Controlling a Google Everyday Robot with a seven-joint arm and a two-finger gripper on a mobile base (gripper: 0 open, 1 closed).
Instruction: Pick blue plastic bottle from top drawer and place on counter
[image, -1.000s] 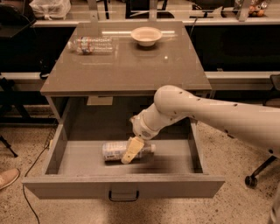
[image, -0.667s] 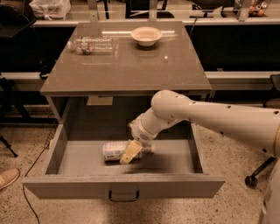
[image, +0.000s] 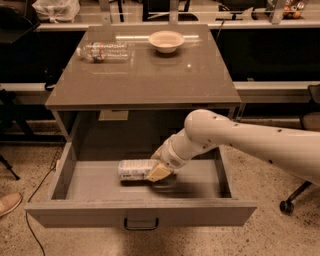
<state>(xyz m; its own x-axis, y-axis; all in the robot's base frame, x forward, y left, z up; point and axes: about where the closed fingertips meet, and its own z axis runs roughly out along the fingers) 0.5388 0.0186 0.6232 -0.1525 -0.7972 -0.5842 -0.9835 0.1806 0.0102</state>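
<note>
In the open top drawer (image: 62, 172), the blue plastic bottle (image: 134, 170) lies on its side near the middle of the floor. The gripper (image: 159, 172) sits at its right-hand end, touching it or all but touching it. From where I stand I cannot tell whether the gripper has closed on the bottle or only rests against it. The arm (image: 240, 137) reaches in from the right, in front of the counter surface (image: 150, 80).

The step in hand looks like the grasp itself. To do it well, I would want the gripper square across the bottle's body rather than out at its end, since a light, round bottle can roll or squirt away from an off-centre pinch. The lift can go straight up, as no edge overhangs the bottle. Up top, a clear ribbed bottle (image: 104, 51) and a bowl (image: 166, 41) sit toward the back, so the near half looks the safer spot to set it down.
</note>
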